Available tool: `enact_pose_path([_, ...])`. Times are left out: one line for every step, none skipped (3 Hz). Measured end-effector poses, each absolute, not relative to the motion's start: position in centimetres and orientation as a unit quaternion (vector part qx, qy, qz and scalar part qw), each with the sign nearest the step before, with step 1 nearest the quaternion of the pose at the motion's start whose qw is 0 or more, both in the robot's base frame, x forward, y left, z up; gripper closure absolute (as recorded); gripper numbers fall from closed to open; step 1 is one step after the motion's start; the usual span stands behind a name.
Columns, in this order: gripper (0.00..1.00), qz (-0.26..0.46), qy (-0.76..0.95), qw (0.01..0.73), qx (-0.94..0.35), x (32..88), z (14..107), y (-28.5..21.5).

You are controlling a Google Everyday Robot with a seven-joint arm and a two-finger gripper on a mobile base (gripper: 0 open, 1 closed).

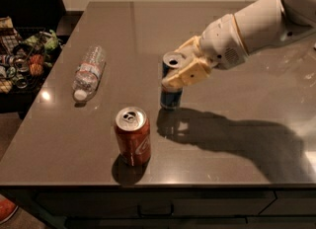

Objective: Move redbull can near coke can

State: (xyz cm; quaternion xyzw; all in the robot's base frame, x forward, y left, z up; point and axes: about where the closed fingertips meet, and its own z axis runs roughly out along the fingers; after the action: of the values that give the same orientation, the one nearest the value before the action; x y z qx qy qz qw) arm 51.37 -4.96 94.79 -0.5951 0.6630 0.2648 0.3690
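The slim blue-and-silver redbull can (171,95) stands upright near the middle of the dark table, held by my gripper (183,71), which is shut around its upper half from the right. The wider red coke can (132,134) stands upright near the table's front edge, a short way to the front left of the redbull can. The two cans are apart. My white arm reaches in from the upper right.
A clear plastic water bottle (89,71) lies on its side at the table's left. A dark basket of snacks (19,57) sits off the table's left edge. The table's front edge (148,183) is just below the coke can.
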Motion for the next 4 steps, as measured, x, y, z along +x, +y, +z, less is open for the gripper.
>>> enact_pose_path([0.98, 0.279, 0.632, 0.356, -0.629, 47.9, 93.7, -3.6])
enact_pose_path([0.75, 0.281, 0.615, 0.351, -0.648, 46.2, 93.5, -2.6])
enact_pose_path([0.52, 0.287, 0.598, 0.345, -0.664, 45.1, 93.3, -1.8])
enact_pose_path([0.28, 0.296, 0.587, 0.335, -0.675, 44.5, 92.8, -1.5])
